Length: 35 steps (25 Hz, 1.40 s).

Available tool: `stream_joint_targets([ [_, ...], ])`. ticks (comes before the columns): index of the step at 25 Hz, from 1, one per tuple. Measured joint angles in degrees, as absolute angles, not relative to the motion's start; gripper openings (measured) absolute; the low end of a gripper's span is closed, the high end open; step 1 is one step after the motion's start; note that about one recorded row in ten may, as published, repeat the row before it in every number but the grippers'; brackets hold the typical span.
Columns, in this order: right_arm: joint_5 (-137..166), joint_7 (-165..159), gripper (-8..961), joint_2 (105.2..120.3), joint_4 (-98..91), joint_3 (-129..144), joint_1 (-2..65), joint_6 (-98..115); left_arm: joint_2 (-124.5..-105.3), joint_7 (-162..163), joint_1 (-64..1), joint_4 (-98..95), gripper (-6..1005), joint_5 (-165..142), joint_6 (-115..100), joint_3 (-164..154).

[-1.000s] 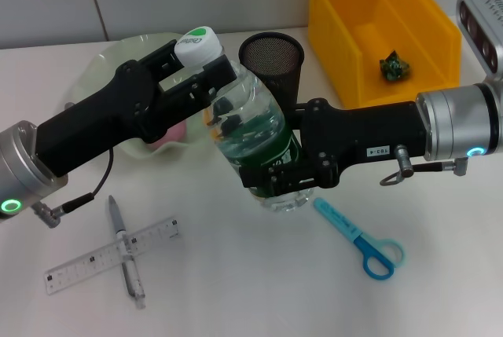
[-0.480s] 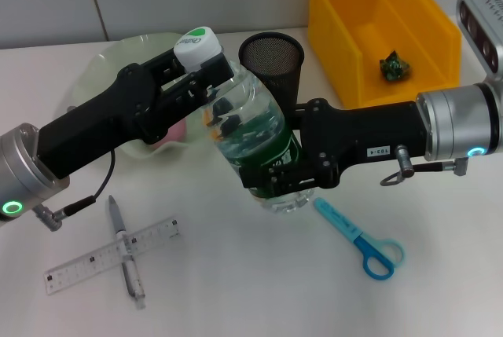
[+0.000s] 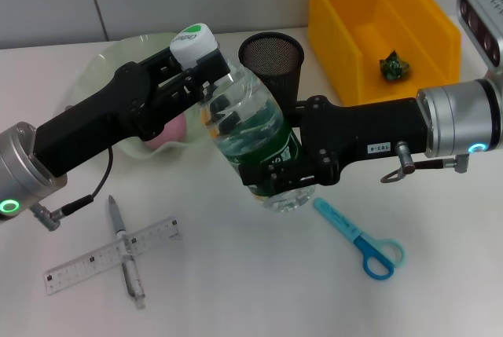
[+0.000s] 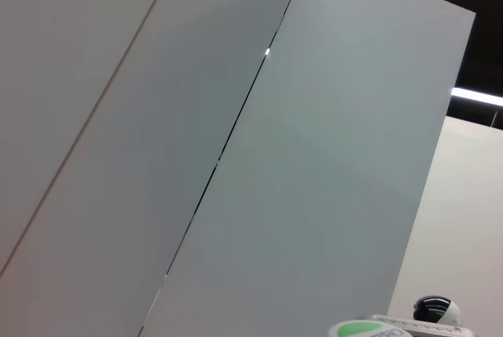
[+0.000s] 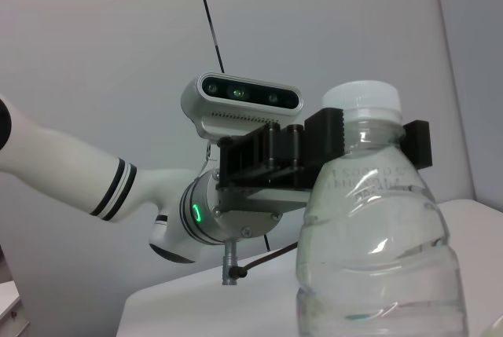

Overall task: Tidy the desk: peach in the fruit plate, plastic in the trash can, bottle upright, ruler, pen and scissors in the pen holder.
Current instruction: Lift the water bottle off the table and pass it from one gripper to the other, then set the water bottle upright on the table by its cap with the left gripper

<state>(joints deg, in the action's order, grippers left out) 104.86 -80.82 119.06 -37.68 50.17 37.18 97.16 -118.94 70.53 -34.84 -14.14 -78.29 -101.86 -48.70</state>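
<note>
The left gripper clamped the neck of the bottle under its cap; the right gripper clasped its lower body, mid-desk, tilted. Uneven release could topple it onto the pen holder just behind. The scissors lay towards the near right edge, the pen across the ruler near left

On my right wrist feed I see the bottle upright and close, clear with a white cap. The left end effector clamps its neck just under the cap, black fingers on either side, wrist ring lit green.
</note>
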Motion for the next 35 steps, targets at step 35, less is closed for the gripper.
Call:
stream_joint_targets([
  [35,108.3,-80.82,825,119.09,-37.75,51.71,36.3,94.57,-118.89,71.33,-35.09,-14.45,444,-75.77,-102.54,-48.69],
])
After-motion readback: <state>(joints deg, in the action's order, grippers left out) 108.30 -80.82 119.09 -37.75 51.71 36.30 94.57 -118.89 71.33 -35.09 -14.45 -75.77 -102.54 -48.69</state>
